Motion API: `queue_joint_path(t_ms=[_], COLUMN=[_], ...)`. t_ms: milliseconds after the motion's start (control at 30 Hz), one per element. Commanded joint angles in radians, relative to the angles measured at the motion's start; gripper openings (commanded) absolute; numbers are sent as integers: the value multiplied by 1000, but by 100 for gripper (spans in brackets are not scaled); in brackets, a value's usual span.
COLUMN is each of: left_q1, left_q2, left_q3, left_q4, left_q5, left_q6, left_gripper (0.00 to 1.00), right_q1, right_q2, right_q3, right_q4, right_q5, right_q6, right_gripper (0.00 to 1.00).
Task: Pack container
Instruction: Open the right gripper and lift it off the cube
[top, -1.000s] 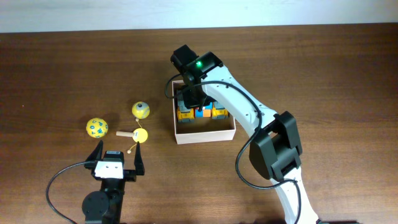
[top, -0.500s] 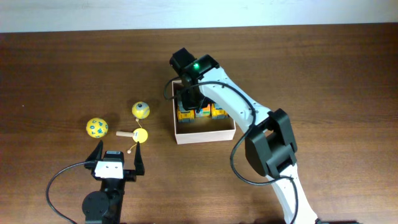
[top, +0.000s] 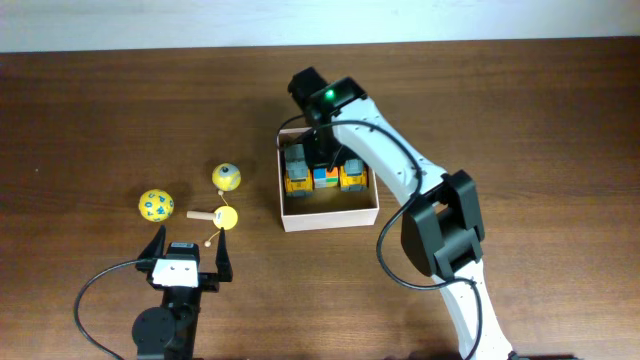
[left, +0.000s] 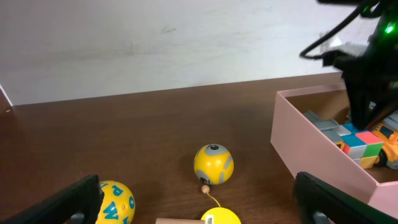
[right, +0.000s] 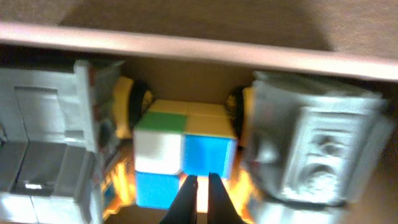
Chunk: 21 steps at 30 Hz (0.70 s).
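Observation:
The container (top: 331, 218), a shallow white box with a tan inside, stands at the table's middle and holds two grey-and-yellow toy trucks (top: 297, 173) with a colour cube (top: 325, 180) between them. My right gripper (top: 324, 158) hangs inside it. In the right wrist view its fingers (right: 199, 190) are pressed together with nothing between them, just over the cube (right: 183, 155). My left gripper (top: 188, 256) stands wide open at the near left, in front of the loose toys. In the left wrist view the left gripper (left: 199, 211) frames them, and the container (left: 311, 149) is at the right.
Left of the container lie a yellow lettered ball (top: 155, 205), a yellow-and-grey ball (top: 227, 177) and a yellow disc on a string with a wooden peg (top: 226, 216). The right arm reaches over the container's back right side.
My right gripper has shifted to the right inside the container, but only slightly, staying over the cube. The left arm and the loose toys have not moved.

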<state>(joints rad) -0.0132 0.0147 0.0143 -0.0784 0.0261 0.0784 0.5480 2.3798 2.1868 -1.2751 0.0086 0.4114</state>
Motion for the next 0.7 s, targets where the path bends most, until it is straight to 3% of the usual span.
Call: queue_joint_path(t_ms=[0,267,667], left_q1=[-4,-4,-4], left_q2=[-10,-10,-10], left_q3=[-6,-6,-6], left_q4=[-2,-2,-2], left_q5=[-3,-3,-3], left_q6=[5,5,5], left_gripper=[99,99,99], right_q1=[0,55,60], right_q2=[-18,-18,-17], right_q3=[70,69,2], right_q4=[-52,-148,-139], right_q5=[-5,-6,-47], right_q6=[-15,-13,10], right_gripper=[4,4,4])
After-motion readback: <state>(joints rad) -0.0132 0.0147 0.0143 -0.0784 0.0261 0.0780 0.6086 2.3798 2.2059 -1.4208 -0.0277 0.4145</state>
